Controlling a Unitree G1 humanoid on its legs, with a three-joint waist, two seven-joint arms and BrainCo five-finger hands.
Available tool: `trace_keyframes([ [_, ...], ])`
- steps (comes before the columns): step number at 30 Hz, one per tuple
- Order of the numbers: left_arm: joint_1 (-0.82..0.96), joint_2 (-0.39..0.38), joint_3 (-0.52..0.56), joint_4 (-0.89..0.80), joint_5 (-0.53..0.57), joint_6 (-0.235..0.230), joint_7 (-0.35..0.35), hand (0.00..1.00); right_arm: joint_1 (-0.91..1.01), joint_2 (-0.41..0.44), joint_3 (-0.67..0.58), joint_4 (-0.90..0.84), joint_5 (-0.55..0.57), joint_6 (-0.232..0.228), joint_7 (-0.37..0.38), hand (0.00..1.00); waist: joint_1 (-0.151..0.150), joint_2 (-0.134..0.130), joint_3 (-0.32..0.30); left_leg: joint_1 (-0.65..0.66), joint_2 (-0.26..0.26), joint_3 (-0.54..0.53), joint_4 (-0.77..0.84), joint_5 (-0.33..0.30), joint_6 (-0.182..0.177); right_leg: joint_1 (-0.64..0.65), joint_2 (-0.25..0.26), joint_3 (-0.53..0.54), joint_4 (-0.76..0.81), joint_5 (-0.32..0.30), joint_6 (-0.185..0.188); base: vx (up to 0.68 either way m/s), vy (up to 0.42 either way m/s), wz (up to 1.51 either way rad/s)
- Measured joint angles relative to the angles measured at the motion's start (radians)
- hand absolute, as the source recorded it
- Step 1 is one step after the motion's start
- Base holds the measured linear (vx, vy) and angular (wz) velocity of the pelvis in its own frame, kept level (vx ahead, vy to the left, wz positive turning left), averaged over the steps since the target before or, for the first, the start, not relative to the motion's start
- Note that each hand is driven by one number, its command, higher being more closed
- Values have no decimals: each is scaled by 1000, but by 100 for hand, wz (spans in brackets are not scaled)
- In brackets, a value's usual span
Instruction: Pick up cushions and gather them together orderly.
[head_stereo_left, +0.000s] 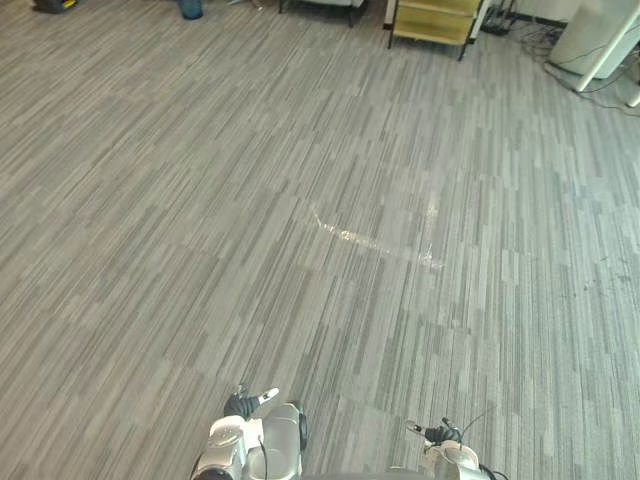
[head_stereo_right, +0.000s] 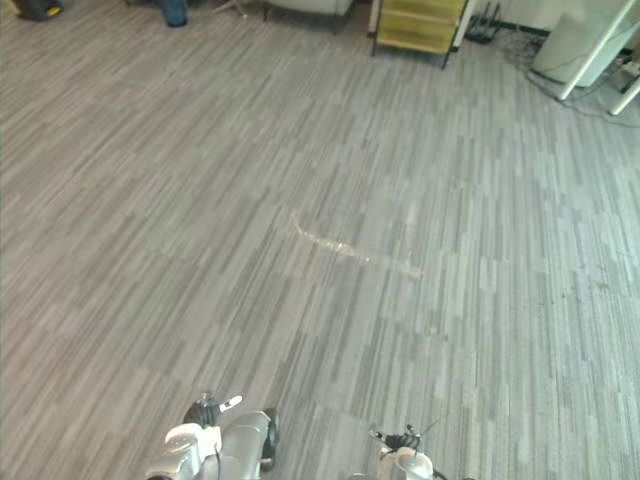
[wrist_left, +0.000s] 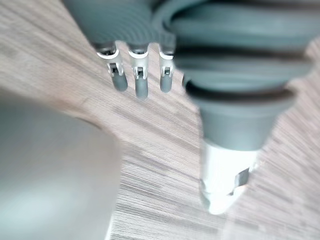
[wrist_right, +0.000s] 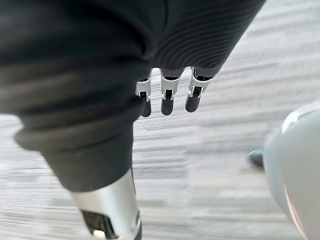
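Left hand (wrist_left: 141, 86) and right hand (wrist_right: 167, 99) hang with fingers (wrist_left: 120, 80) straight, holding nothing. Carpet floor (head_stereo_left: 300, 200) lies beneath them; which way a cushion lies cannot be told.

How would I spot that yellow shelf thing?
Look across the grey striped carpet to its far edge. The yellow shelf unit stands there, left of the black cables and white slanted leg. Yellow shelves in a dark frame set it apart.
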Motion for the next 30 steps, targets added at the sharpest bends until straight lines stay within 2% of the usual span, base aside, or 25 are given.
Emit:
trace_keyframes([
  [1, 0, 13, -20, 18, 0, 3, -1, 0, -5, -8, 2, -4, -4, 0, 9, 0, -9, -4, -1, 52, 0, 13, -20, -13, 4, -59, -28, -42, 94, -27, -17, 396, 37, -25],
  [2, 6, 19, -23, 25, 1, 5, -1, 0, -4, -15, 2, 2, -5, 0, 12, 0, -12, 3, -2, 117, 9, 26, -79, -13, 3, -103, -39, -106, 85, -56, -47, 401, 15, -25],
  [3, 9, 21, -23, 26, 1, 5, 0, 0, -5, -17, 2, 5, -5, 0, 13, 0, -13, 2, -4, 143, 16, 33, -102, -13, 3, -121, -36, -131, 66, -65, -59, 399, -27, -27],
  [5, 14, 28, -23, 27, 1, 5, 1, 0, -9, -25, 8, 7, -9, 0, 14, 0, -18, 6, -4, 223, 49, 46, -189, -9, -5, -189, 5, -189, -95, -70, -65, 387, -75, -17],
  [7, 19, 29, -23, 38, 2, 5, 1, 0, -11, -38, 23, 11, -12, 1, 19, 0, -28, 5, -5, 265, 73, 50, -249, 2, -24, -250, 59, -182, -319, 0, -55, 434, -145, 3],
  [8, 23, 36, -26, 38, 2, 4, 1, 0, -10, -43, 33, 13, -13, 1, 18, 0, -38, -8, -8, 283, 67, 37, -270, 5, -33, -262, 91, -143, -490, 115, -66, 432, -203, 31],
  [9, 26, 42, -27, 45, 11, 6, 1, 0, -6, -57, 39, 20, -11, 0, 20, 0, -55, -19, -14, 299, 62, -10, -260, -5, -51, -256, 113, -89, -527, 248, -122, 445, -229, 26],
  [10, 23, 27, -26, 51, 19, 6, 1, 0, -9, -71, 40, 25, -13, 0, 20, 0, -56, 14, -21, 305, 85, -32, -249, -4, -52, -254, 129, -101, -504, 239, -121, 458, -227, 19],
  [11, 25, 16, -27, 56, 27, 3, 1, 0, -9, -88, 40, 37, -24, 0, 21, 0, -52, 43, -37, 284, 107, -60, -194, 9, -75, -245, 143, -106, -497, 198, -129, 476, -232, -7],
  [12, 24, -9, -16, 55, 37, 2, 5, 0, -9, -96, 23, 40, -27, -2, 23, 0, -50, 76, -35, 217, 133, -109, -24, 39, -90, -217, 166, -121, -490, 153, -140, 473, -222, 3],
  [13, 21, -18, 0, 55, 39, 4, 9, 0, -9, -94, 12, 34, -27, -3, 23, 0, -53, 86, -30, 179, 141, -132, 68, 72, -84, -195, 172, -133, -490, 136, -142, 469, -243, 19],
  [14, 20, -33, 27, 47, 39, 4, 9, 0, -2, -91, 10, 19, -21, -2, 22, 0, -57, 95, -19, 95, 157, -163, 278, 199, -59, -129, 183, -144, -510, 105, -152, 466, -203, 31],
  [15, 21, -34, 32, 34, 39, 3, 9, 0, 7, -88, 12, 15, -19, 0, 21, 0, -54, 88, -9, 42, 179, -172, 401, 302, -59, -71, 195, -150, -540, 92, -158, 550, -207, 28],
  [16, 21, -32, 30, 14, 39, 0, 7, 0, 19, -79, 17, 15, -2, 1, 19, 0, -42, 85, -7, -20, 198, -164, 537, 252, -60, 4, 206, -152, -578, 76, -168, 538, -182, 14],
  [17, 23, -27, 28, -2, 39, -4, 8, 0, 19, -65, 17, 15, 6, 0, 16, 0, -37, 71, -3, -84, 196, -144, 603, 204, -64, 74, 207, -153, -619, 61, -168, 431, -144, 6],
  [19, 21, -18, 21, -25, 37, -4, 8, 0, 8, -49, 12, 14, 16, 1, 12, 0, -36, 56, -1, -177, 178, -101, 557, 142, -57, 155, 204, -150, -679, 57, -163, 421, -98, -3],
  [20, 17, -19, 20, -35, 35, -6, 7, 0, -11, -49, 8, 15, 19, 1, 9, 0, -33, 53, 1, -217, 153, -70, 443, 109, -58, 189, 198, -146, -710, 56, -162, 435, -25, -13],
  [21, 11, -18, 20, -35, 35, -5, 7, 0, -15, -48, 4, 18, 20, 1, 9, 0, -30, 47, 4, -226, 123, -62, 327, 105, -64, 207, 184, -145, -721, 51, -153, 447, 51, -16],
  [22, 7, -19, 19, -35, 34, -5, 8, 0, -19, -49, -1, 21, 25, 0, 6, 0, -27, 38, 9, -225, 65, -57, 117, 121, -60, 232, 160, -144, -732, 38, -133, 458, 114, -13],
  [23, 5, -21, 17, -33, 34, -4, 9, 0, -19, -51, -2, 22, 40, 0, 6, 0, -24, 36, 10, -222, 12, -68, -109, 188, -60, 260, 141, -140, -744, 18, -105, 464, 134, -13],
  [24, 5, -21, 13, -33, 33, -5, 9, 0, -17, -57, -5, 26, 40, 0, 5, 0, -21, 38, 9, -212, -4, -79, -226, 253, -60, 278, 140, -133, -754, 5, -87, 486, 165, -32],
  [25, 4, -17, 12, -33, 18, -6, 9, 0, -18, -62, -5, 49, 40, 0, 4, 0, 1, 32, 6, -186, -20, -81, -261, 399, -44, 304, 138, -104, -768, -13, -63, 502, 146, -20],
  [26, -3, -1, 0, -30, 20, -6, 10, 0, -19, -44, 1, 63, 40, 1, 5, 0, -1, -8, -5, -188, -52, -61, -255, 363, -16, 309, 104, -96, -764, -13, -70, 605, 158, -9],
  [28, -15, 13, 2, -24, 20, -4, 7, 0, -16, -36, -2, 62, 39, 1, 5, 0, -2, -32, -5, -203, -70, -58, -179, 302, 14, 304, 80, -76, -712, 7, -78, 501, 123, 17],
  [30, -15, 11, 2, -21, 19, -5, 7, 0, -2, -31, -26, 56, 39, 0, 5, 0, 4, -41, -9, -173, -77, -46, -123, 225, 29, 256, 50, -43, -528, 6, -74, 518, 165, -3],
])
